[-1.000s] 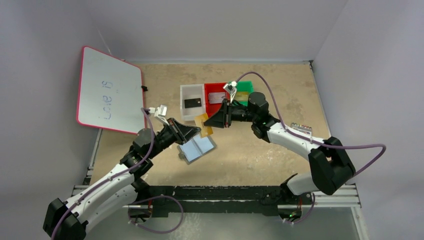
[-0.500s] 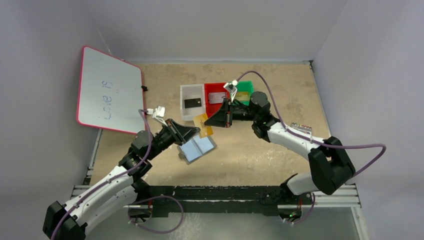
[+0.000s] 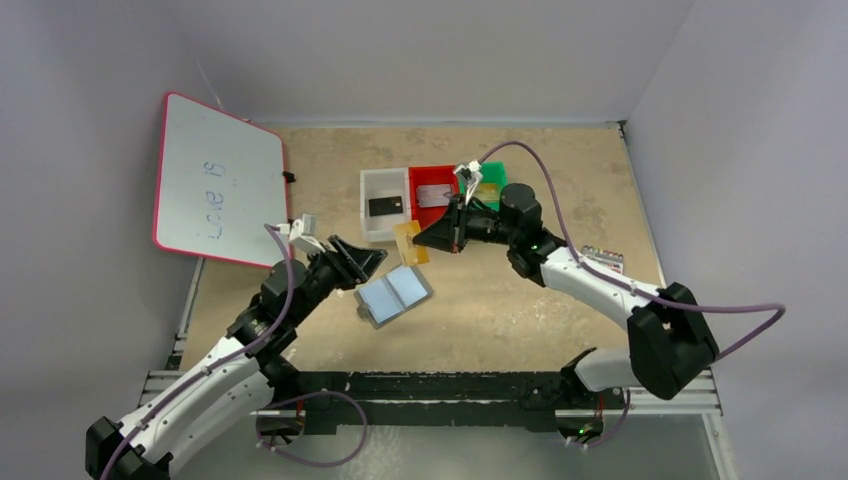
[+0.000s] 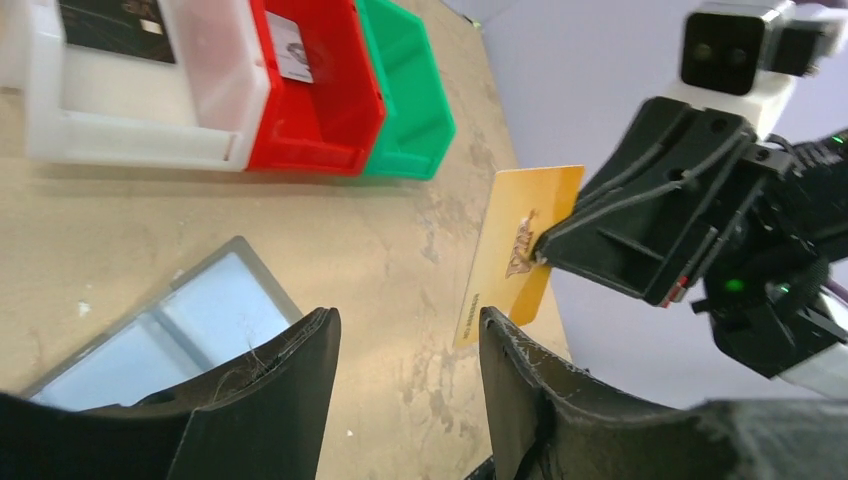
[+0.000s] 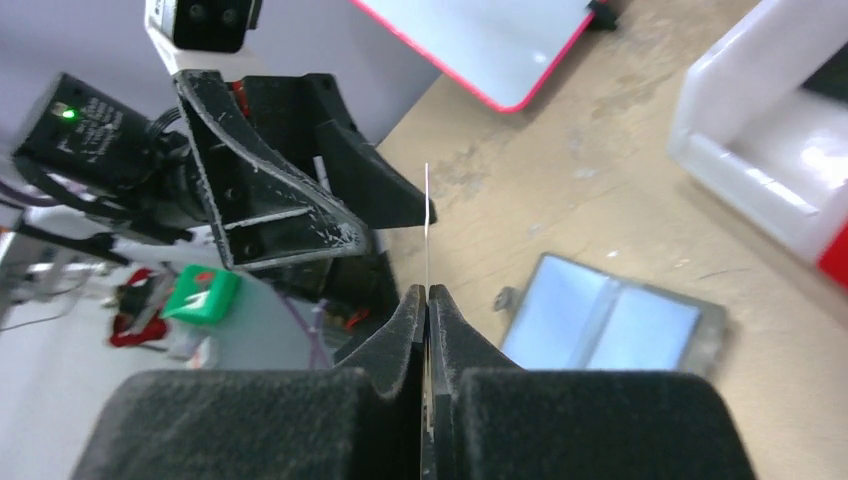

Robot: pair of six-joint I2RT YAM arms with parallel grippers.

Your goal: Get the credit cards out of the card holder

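Clearly, the right gripper (image 3: 424, 238) had its jaws pressed together on the gold card (image 3: 410, 243), pinching one edge so that most of the card stuck out beyond the fingertips, off the table (image 3: 500, 310). Seen from that gripper's own camera, the card was only a thin line rising from between the closed fingers (image 5: 405, 320). From the left wrist, its yellow face (image 4: 515, 255) hung tilted ahead of the left gripper (image 4: 408, 330), with the right gripper (image 4: 545, 245) clamped on its far edge.

The left gripper (image 3: 372, 262) stood with its fingers spread wide and nothing between them. The card holder (image 3: 394, 295) lay open and flat on the table just beside and below those fingertips, its shiny bluish pockets facing up; it showed partly behind the left finger (image 4: 290, 380) in that wrist's view, and below and ahead of the right gripper (image 5: 427, 300) in the other. I could not tell whether the pockets held anything.

Beyond both grippers sat the white tray (image 3: 385, 176) with the black card (image 3: 385, 206) in it, and next to it the red tray (image 3: 432, 172) holding the silvery card (image 3: 435, 194).
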